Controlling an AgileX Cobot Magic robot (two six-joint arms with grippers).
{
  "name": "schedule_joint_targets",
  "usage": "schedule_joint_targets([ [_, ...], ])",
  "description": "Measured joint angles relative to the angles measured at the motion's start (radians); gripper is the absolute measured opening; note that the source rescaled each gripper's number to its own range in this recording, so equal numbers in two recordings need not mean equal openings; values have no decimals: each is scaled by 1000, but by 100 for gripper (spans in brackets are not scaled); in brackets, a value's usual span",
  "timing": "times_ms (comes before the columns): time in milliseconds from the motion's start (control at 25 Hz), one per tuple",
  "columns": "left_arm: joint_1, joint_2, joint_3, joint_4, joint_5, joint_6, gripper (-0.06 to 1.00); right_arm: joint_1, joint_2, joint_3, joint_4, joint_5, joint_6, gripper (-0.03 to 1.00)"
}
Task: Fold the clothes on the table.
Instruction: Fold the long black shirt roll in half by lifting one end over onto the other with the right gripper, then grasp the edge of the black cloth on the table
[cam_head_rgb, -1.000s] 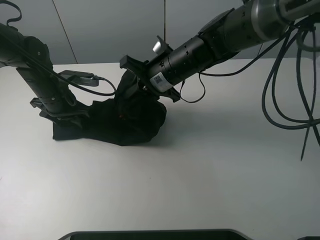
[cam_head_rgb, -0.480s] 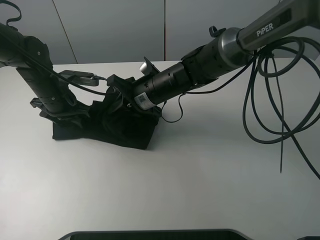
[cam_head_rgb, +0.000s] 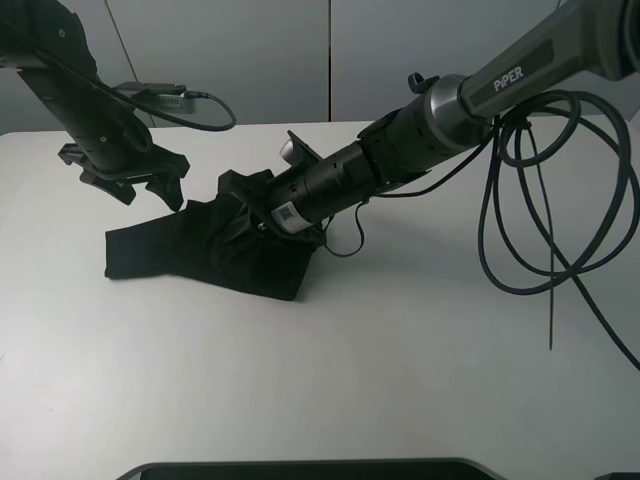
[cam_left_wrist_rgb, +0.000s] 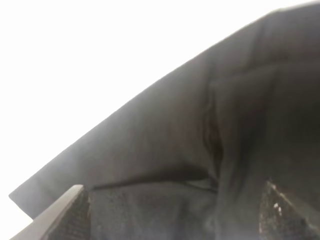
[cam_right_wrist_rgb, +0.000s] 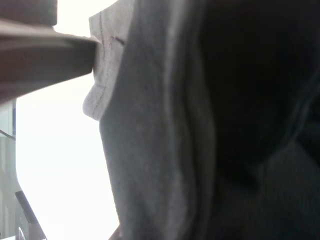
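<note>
The black T-shirt (cam_head_rgb: 200, 252) lies bunched left of centre in the high view, on the white table (cam_head_rgb: 420, 360), more a heap than a flat sheet. Our right gripper (cam_head_rgb: 252, 204) reaches across the middle and is closed on a raised ridge of fabric at the upper right of the heap. Its wrist view shows a hem pressed against one finger. Our left gripper (cam_head_rgb: 150, 190) hangs with its jaws wide apart, holding nothing, just above the shirt's upper left edge.

We see three risks here. With only one pinch on the cloth, a pull by the right arm would likely drag the whole heap across the table rather than spread it. That pinch may hold several layers, so we could press creases in instead of smoothing them out. And no print shows anywhere, so we cannot tell which side faces up, and a fold could end wrong side out.
</note>
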Motion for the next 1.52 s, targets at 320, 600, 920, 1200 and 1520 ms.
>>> schedule_joint_targets([
  [320, 0, -7, -229, -9, 160, 22, 93, 0, 0, 0, 4, -16, -32, 12],
  [600, 0, -7, -295, -11, 200, 43, 93, 0, 0, -24, 120, 80, -217, 78],
  [920, 0, -7, -295, -11, 204, 50, 93, 0, 0, -63, 132, 189, -296, 64],
  [1200, 0, -7, -295, -13, 208, 53, 93, -11, -57, -63, -93, 95, -221, 81],
  [1520, -46, -7, -295, -68, 280, 119, 93, -48, -267, -17, -881, -188, 267, 82],
])
